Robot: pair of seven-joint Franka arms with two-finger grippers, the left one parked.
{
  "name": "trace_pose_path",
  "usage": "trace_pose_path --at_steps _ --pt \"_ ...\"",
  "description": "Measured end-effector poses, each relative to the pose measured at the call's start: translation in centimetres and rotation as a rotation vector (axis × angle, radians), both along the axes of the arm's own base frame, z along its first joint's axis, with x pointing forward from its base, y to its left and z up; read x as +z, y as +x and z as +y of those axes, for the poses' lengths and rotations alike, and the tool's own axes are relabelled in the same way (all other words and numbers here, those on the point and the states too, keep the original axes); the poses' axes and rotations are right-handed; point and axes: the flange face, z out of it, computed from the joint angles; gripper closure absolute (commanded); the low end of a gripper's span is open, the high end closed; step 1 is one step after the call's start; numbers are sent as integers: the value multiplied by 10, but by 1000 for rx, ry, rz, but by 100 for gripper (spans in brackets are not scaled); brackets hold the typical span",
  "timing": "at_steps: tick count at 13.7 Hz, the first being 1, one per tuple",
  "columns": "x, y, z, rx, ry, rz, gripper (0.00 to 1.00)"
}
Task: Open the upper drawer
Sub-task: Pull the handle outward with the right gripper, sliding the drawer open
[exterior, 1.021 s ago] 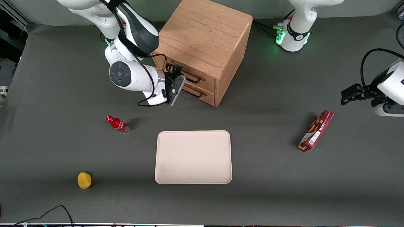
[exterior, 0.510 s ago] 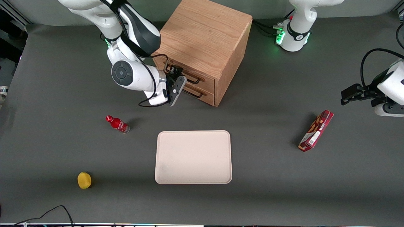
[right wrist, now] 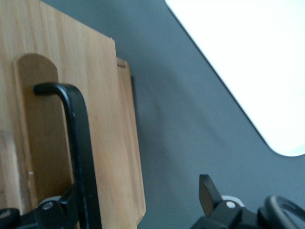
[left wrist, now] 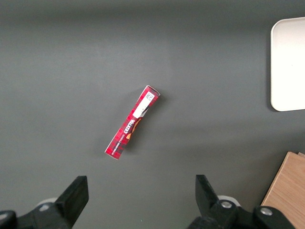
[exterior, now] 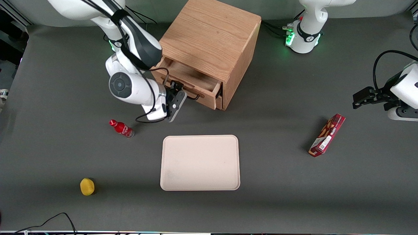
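We see a light oak cabinet (exterior: 212,39) with open wood grain and a matt finish; its pulled-out upper drawer (exterior: 187,81) shows the same bare wood, with a thin black handle (right wrist: 81,148) of faint sheen. At that handle, the black gripper (exterior: 178,89) looks matt. The dark grey table cover (exterior: 294,195) is matt, the cream tray (exterior: 200,162) smooth.

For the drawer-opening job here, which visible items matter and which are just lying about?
In the job: upper drawer, pulled partly out of the cabinet; its black handle; claw at that handle.

Lying about: tray, red bottle, yellow fruit, red box.
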Motion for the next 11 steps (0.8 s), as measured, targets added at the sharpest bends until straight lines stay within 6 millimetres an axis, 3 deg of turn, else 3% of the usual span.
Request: trace_pose_path --at_steps 8,11 --pt "9 85 -56 0 25 -48 0" --pt "4 105 -67 24 38 -73 0"
